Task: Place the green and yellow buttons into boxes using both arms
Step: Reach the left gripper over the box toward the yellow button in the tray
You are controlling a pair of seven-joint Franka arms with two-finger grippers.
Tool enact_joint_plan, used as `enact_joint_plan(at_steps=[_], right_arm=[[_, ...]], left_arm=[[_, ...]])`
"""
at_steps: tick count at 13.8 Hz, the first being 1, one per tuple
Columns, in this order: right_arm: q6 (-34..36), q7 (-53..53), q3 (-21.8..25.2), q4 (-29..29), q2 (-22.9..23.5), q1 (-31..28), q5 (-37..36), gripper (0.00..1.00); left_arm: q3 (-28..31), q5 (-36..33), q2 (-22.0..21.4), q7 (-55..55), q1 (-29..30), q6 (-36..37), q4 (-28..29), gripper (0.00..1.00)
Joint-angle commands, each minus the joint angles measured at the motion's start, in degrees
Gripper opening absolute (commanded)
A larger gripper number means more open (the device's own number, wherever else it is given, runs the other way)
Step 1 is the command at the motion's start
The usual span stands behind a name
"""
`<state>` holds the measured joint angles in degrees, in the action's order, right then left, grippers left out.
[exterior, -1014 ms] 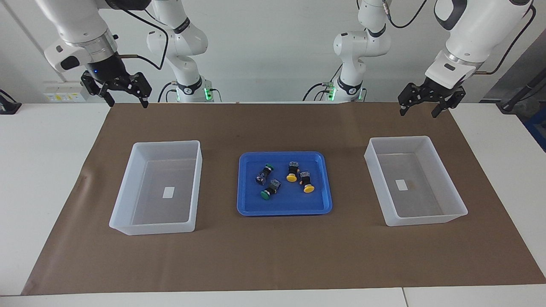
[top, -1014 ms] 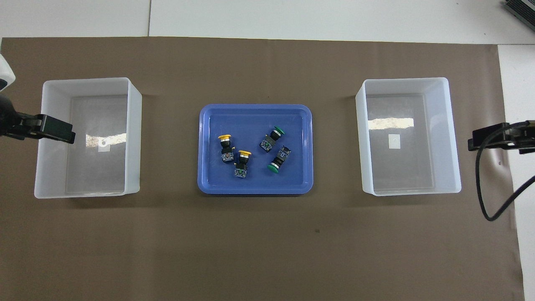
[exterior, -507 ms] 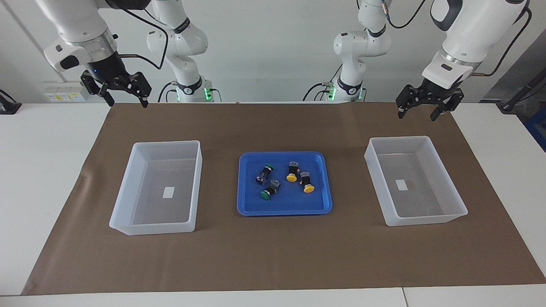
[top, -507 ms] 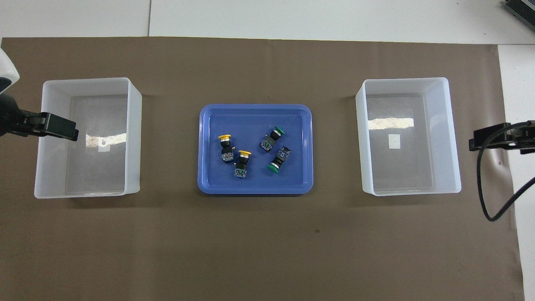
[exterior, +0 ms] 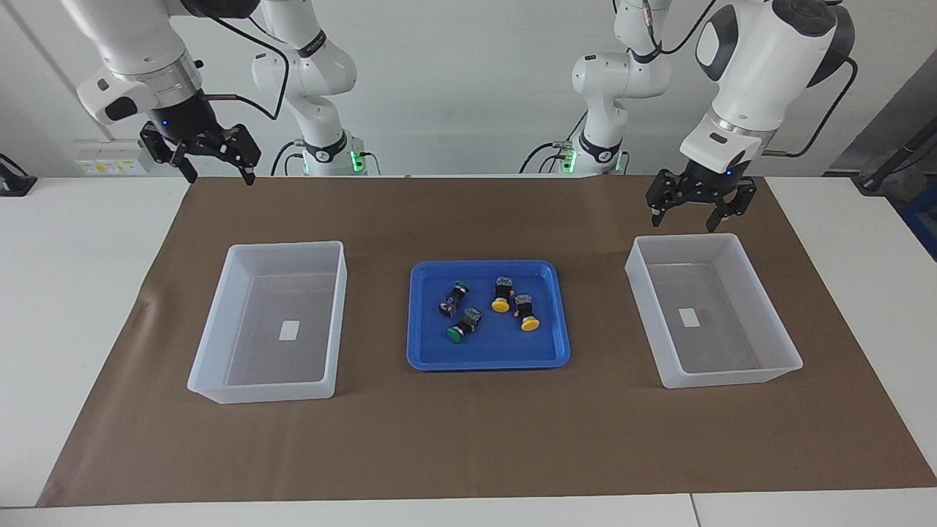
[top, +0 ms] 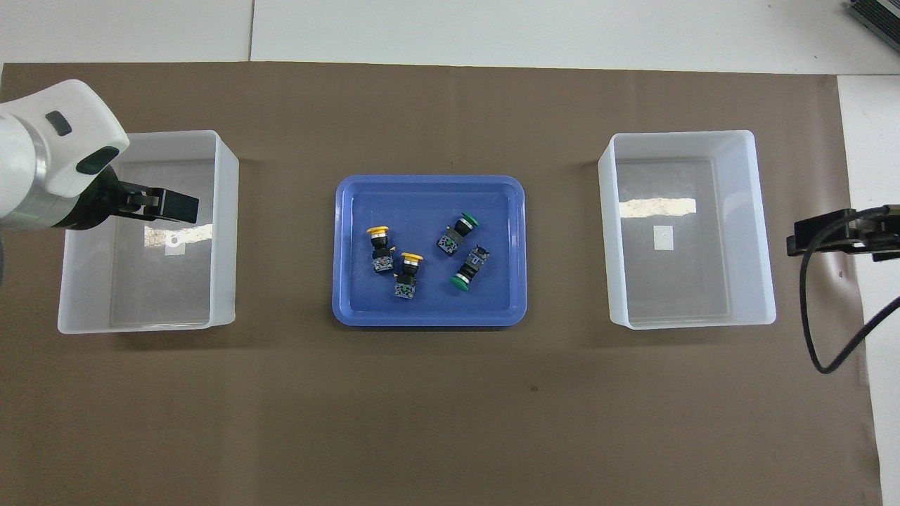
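Across the facing view, the left end effector point(exterior: 693, 214) hangs fingers spread, empty, over its translucent bin point(exterior: 761, 366). The right end effector point(exterior: 212, 165) waits likewise, apparently open.

From overhead, four push-buttons lie in the blue tray point(top: 429, 320) mid-table: yellow-capped pair point(top: 394, 263) toward 9 o'clock, green-capped pair point(top: 464, 253) toward 3. The other bin point(top: 692, 137) holds only a label.

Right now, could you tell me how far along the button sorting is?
Nothing is placed yet: both boxes hold only labels. All four buttons lie in the blue tray. The left gripper, open and empty, hangs above one box; the right gripper waits.
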<state>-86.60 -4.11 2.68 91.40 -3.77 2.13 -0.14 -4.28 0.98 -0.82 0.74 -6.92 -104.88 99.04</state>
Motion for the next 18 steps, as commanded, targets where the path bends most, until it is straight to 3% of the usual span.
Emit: enact_joint_plan(at_steps=[1, 7, 11, 18], right_arm=[[0.02, 0.77, 0.04, 1.59, -1.42, -0.2, 1.2, 1.0], [0.02, 0.85, 0.04, 1.5, -1.42, -0.2, 1.11, 1.0], [0.02, 1.03, 0.04, 1.5, -1.42, -0.2, 1.11, 1.0], [0.02, 1.12, 0.04, 1.77, -1.59, -0.37, 1.2, 1.0]], left_arm=[[0.59, 0.26, -1.21, 3.47, -2.83, -6.81, 5.71, 1.0], [0.59, 0.26, 5.73, 14.01, -10.12, -21.04, 9.85, 1.0], [0.51, 0.34, 6.7, 15.16, -11.27, -28.96, 13.98, 1.0], [0.68, 0.34, 14.78, 22.37, -16.89, -36.88, 14.78, 1.0]])
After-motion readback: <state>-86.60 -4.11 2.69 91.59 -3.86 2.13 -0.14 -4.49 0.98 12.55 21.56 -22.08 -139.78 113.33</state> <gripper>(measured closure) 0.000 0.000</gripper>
